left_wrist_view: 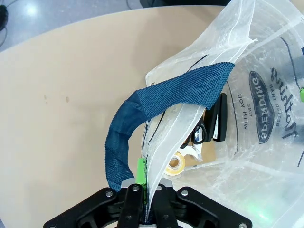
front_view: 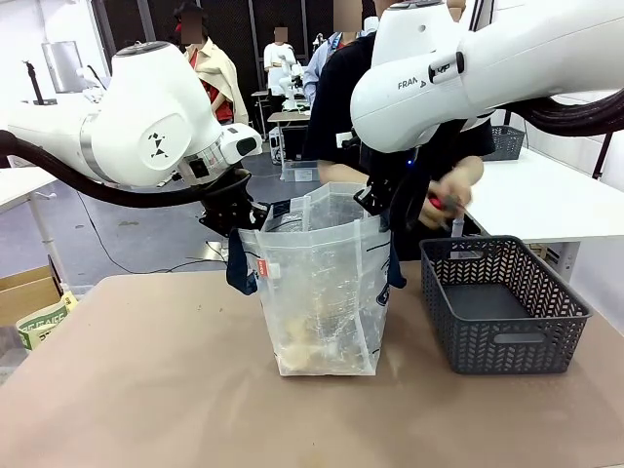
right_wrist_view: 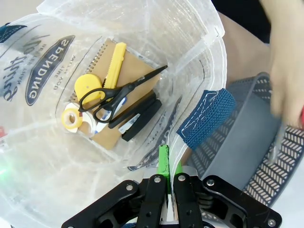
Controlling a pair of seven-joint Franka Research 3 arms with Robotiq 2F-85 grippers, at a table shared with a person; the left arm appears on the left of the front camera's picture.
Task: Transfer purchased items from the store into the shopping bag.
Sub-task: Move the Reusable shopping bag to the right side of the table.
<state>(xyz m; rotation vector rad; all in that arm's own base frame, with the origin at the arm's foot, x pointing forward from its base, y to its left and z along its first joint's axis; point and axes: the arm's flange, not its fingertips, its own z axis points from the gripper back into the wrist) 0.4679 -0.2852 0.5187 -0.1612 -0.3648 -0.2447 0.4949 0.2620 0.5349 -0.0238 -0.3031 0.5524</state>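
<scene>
The left gripper (front_view: 234, 213) is pinching the left rim of the shopping bag (front_view: 322, 292). Its jaws are squeezed tight on the clear plastic, and one green pad (left_wrist_view: 140, 168) is pressing just beside a navy strap handle (left_wrist_view: 156, 102) that is arching away from it. The bag is standing upright at the middle of the table (front_view: 146, 390), its long axis vertical and its mouth facing up.

In the front view the purchased items (front_view: 297, 356) are reading as no more than a pale yellowish blur at the bottom. In the right wrist view they are lying flat on the bag's floor:

- A tan spiral notebook (right_wrist_view: 140, 71) is lying underneath.
- A yellow utility knife (right_wrist_view: 115, 64) is running along one of the notebook's edges.
- Black-handled scissors (right_wrist_view: 124, 88) are lying diagonally, with their blades pointing to that picture's upper right.
- A black stapler (right_wrist_view: 142, 116) is lying parallel just below the scissors.
- A tape roll (right_wrist_view: 71, 118) is sitting by the scissor handles.

The script lettering beside the oval logo (right_wrist_view: 47, 71) is running off that picture's left edge.

The right gripper (front_view: 378, 200) is clamping the opposite rim in the same closed pinch, beside the second handle (right_wrist_view: 206, 118). In the front view its fingers are mostly hidden behind the bag's edge.

Farther right, a person's hand (front_view: 453, 190) is hovering above the far side of the dark mesh basket (front_view: 502, 302). It is holding something red that is too blurred to identify.
</scene>
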